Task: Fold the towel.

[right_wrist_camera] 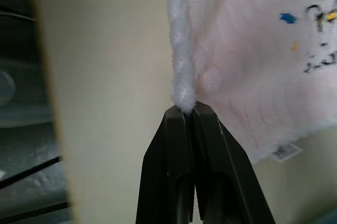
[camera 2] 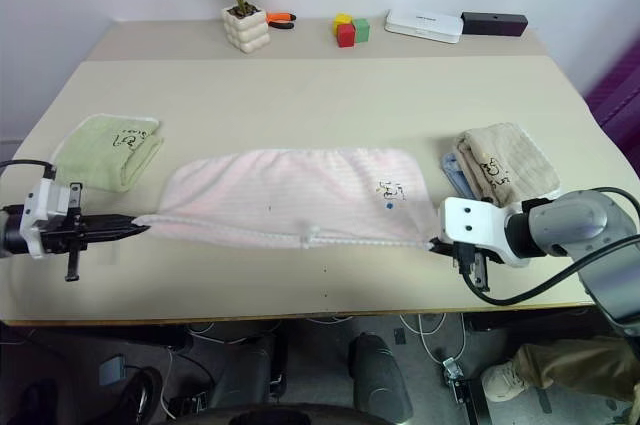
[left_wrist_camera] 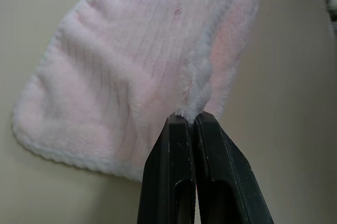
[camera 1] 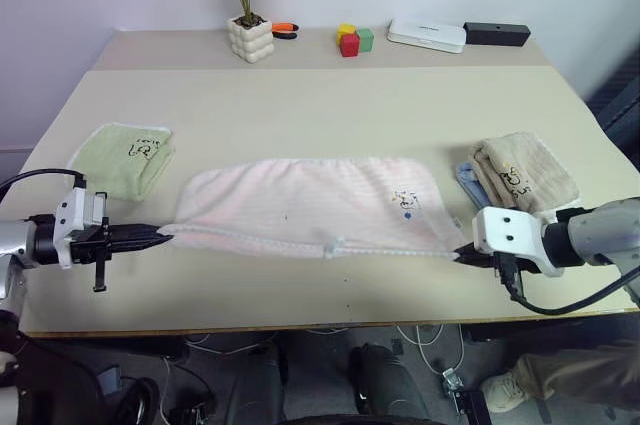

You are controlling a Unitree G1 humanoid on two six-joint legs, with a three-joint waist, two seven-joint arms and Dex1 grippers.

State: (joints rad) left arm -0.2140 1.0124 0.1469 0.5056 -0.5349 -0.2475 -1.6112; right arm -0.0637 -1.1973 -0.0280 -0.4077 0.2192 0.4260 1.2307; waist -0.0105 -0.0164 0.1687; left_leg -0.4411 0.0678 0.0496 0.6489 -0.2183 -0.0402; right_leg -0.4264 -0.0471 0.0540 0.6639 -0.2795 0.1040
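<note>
Pinched together on the near white-stitched hem, my left gripper [camera 1: 160, 234] held one end of the towel [camera 1: 310, 205] and my right gripper [camera 1: 462, 254] clamped the other. Between them the pale pink terry lay spread out near the front edge of the bench [camera 1: 330, 105], a small print and a blue dot by its right end; the writing was too small to read. Bare bench stretched behind it. Green towel [camera 1: 125, 157] left, beige towel [camera 1: 525, 174] right, both apart from it.
</note>
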